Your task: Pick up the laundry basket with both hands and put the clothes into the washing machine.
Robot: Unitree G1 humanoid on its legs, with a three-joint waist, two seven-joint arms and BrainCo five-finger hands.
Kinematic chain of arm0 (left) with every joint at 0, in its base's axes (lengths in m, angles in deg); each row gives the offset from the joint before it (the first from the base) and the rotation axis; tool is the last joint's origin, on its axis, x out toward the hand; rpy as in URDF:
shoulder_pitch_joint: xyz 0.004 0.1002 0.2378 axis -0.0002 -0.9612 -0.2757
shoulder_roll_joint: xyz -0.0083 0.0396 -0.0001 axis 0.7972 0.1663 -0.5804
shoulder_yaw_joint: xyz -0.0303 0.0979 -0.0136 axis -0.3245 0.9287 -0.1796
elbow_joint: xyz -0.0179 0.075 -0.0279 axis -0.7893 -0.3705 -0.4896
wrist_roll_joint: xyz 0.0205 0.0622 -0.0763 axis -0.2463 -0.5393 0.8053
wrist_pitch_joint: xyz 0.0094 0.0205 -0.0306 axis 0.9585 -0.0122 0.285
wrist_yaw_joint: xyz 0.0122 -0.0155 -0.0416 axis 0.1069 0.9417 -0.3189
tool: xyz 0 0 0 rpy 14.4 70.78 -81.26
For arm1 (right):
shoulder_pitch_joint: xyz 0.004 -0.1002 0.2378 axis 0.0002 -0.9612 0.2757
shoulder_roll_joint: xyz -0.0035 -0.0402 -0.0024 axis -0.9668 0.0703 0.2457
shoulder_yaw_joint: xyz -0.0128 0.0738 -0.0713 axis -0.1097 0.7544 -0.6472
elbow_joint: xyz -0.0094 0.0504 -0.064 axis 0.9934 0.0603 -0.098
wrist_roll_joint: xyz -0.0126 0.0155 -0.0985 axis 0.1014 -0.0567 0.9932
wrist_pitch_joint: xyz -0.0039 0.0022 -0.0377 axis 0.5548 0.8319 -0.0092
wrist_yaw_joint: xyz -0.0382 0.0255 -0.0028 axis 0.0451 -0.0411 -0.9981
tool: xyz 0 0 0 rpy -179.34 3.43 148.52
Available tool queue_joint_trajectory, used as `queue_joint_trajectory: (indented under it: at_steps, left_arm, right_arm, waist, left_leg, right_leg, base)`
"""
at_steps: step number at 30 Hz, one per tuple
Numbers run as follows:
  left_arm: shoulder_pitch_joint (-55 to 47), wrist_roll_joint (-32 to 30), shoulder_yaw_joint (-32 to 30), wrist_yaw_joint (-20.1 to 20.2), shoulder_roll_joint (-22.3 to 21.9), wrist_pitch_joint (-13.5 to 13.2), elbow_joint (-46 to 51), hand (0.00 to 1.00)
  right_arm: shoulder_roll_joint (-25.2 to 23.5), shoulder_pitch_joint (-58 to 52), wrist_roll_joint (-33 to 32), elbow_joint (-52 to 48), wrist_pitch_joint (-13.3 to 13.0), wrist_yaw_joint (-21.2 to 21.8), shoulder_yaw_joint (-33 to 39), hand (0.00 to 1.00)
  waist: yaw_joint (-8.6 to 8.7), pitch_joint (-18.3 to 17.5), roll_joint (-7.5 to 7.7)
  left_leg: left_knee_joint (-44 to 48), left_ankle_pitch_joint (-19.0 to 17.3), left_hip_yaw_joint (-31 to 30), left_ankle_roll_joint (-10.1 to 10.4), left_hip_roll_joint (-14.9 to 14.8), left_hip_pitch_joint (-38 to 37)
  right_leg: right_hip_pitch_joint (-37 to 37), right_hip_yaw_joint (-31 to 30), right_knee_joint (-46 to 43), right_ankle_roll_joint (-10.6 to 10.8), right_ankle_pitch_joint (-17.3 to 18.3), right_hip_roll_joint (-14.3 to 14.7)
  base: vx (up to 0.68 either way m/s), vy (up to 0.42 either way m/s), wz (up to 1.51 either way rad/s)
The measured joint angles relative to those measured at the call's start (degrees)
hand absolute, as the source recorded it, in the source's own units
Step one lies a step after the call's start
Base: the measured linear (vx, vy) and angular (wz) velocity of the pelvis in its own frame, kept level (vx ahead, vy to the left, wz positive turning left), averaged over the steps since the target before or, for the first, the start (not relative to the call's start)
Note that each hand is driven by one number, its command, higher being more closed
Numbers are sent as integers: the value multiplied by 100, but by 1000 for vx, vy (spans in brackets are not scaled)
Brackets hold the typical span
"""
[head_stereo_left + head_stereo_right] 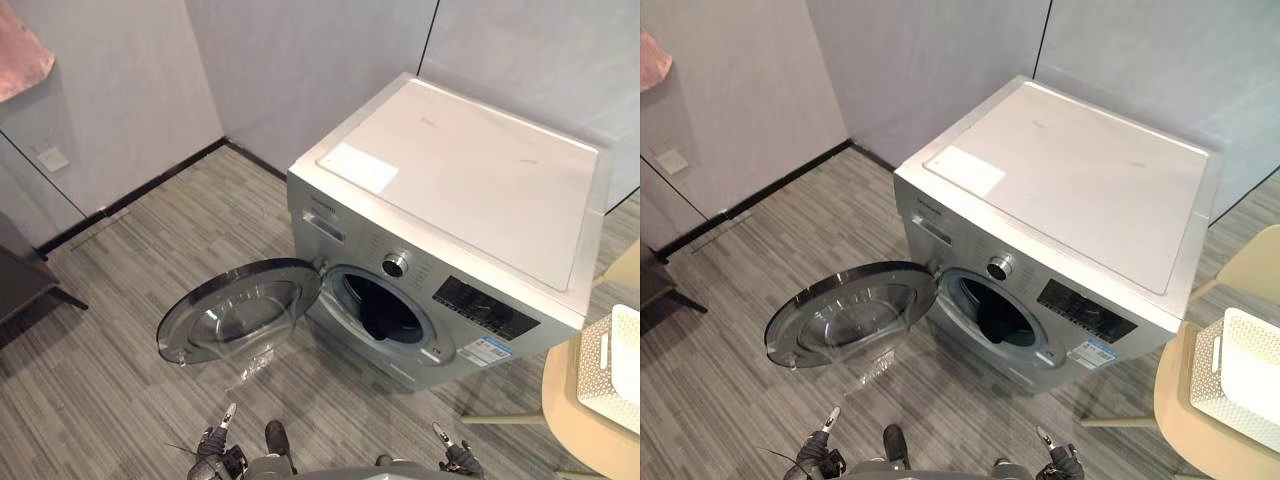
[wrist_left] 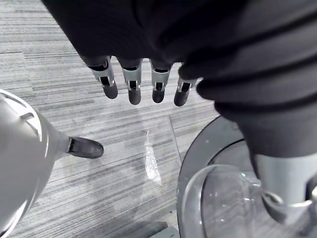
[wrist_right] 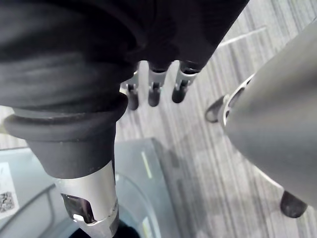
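Bright, even indoor light, weak shadows — soft sheen on washing machine top, reflections in door glass.

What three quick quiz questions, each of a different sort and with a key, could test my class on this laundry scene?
1. True or false: the door of the washing machine is shut.
2. Multiple choice: the white laundry basket sits A) on top of the machine, B) on the pale table at the robot's right, C) inside the machine.
3. Fill the gap: the left hand and the right hand, fingers straight, hold ____.

Key: 1 false (it stands swung wide open); 2 B; 3 nothing.
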State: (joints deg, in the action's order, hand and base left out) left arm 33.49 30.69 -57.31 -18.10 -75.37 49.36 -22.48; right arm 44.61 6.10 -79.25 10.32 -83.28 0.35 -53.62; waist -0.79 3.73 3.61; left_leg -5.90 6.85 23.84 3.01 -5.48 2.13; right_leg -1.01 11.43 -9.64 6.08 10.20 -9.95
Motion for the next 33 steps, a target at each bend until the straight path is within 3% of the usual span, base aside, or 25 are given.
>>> queue_joint_trajectory:
  at_steps: [4, 8, 10, 11, 12, 13, 16, 18, 20, 23, 28, 33]
  left_arm:
    - [-32, -144, 9, -247, 68, 20, -32, 0]
    - [340, -482, 111, -621, 629, 149, 419, 0]
    - [1234, -809, 851, -869, 1434, 265, 375, 0]
    - [1531, -899, 992, -895, 1623, 269, 340, 0]
    - [2225, -964, 1058, -1066, 1874, 560, 160, 0]
    - [2388, -959, 1043, -1105, 1961, 644, -14, 0]
    - [3081, -912, 1011, -1065, 2358, 650, -179, 0]
    - [3584, -936, 999, -1067, 2872, 653, -177, 0]
    - [3978, -1138, 937, -1086, 3675, 648, -31, 0]
    - [4747, -1366, 869, -1073, 4368, 618, 540, 0]
    - [5278, -1332, 911, -930, 4353, 618, 884, 0]
    - [5436, -1304, 905, -867, 3893, 750, 1304, 0]
  right_arm:
    - [75, 5, 131, 268, -3, -25, -2, 0]
    - [217, -11, 364, 380, -8, -46, -193, 0]
    - [390, -11, 587, 439, -19, -4, -556, 0]
    - [431, -11, 650, 481, -14, 6, -588, 0]
    - [531, -9, 770, 494, 18, 13, -585, 0]
    - [585, 6, 823, 493, 26, 16, -586, 0]
    - [813, 58, 947, 492, 118, 80, -618, 0]
    - [843, 77, 964, 465, 134, 82, -722, 0]
    - [833, 77, 916, 225, 128, 74, -944, 0]
    - [751, 17, 643, -507, 0, 46, -1102, 0]
    - [685, -5, 413, -1175, -161, -101, -1138, 0]
    - [481, -219, 361, -1281, -94, -127, -1139, 0]
  waist:
    - [6, -149, -83]
    - [68, -159, -138]
    - [208, -161, -158]
    - [237, -160, -164]
    - [305, -137, -224]
    - [327, -125, -265]
    - [327, 9, -383]
    - [399, 136, -362]
    - [476, 317, -303]
    - [415, 789, -196]
    - [313, 1062, -132]
    - [296, 1151, -36]
  left_leg:
    - [0, -73, -29, 21, 46, -124]
    - [32, -118, -51, 63, 25, -206]
    - [35, -112, -29, 61, 8, -235]
    - [35, -111, -29, 60, 7, -234]
    - [39, -109, -30, 58, 10, -209]
    - [40, -109, -30, 58, 14, -187]
    - [43, -94, -38, 38, -14, -7]
    - [46, -52, -11, 0, -52, 105]
    - [98, -40, 60, -6, -147, 244]
    - [696, -153, 63, -9, -399, 847]
    - [1096, -322, 2, 0, -644, 1523]
    - [1168, -252, -33, -3, -652, 1753]
  right_leg:
    - [207, -3, 180, 14, -8, -6]
    - [332, -36, 297, 20, -11, 26]
    - [329, -75, 291, 7, -20, 59]
    - [324, -80, 295, 1, -28, 63]
    - [298, -98, 340, -30, -85, 67]
    - [271, -129, 378, -22, -114, 67]
    - [-47, -386, 398, 9, -268, 99]
    - [-199, -462, 362, 3, -322, 138]
    - [-479, -644, 128, -24, -341, 203]
    - [-914, -698, -29, -69, -514, 302]
    - [-1362, -623, -15, -118, -605, 358]
    - [-1444, -388, -8, -112, -621, 323]
  base:
    - [98, 3, 0]
    - [77, -2, -1]
    - [16, -14, -10]
    - [1, 2, -12]
    - [-6, 13, -11]
    - [-7, 24, -22]
    - [-28, 25, -40]
    - [-38, 1, -23]
    - [-47, -9, -32]
    - [-116, -34, -11]
    - [-125, -6, 4]
    - [11, 10, 17]
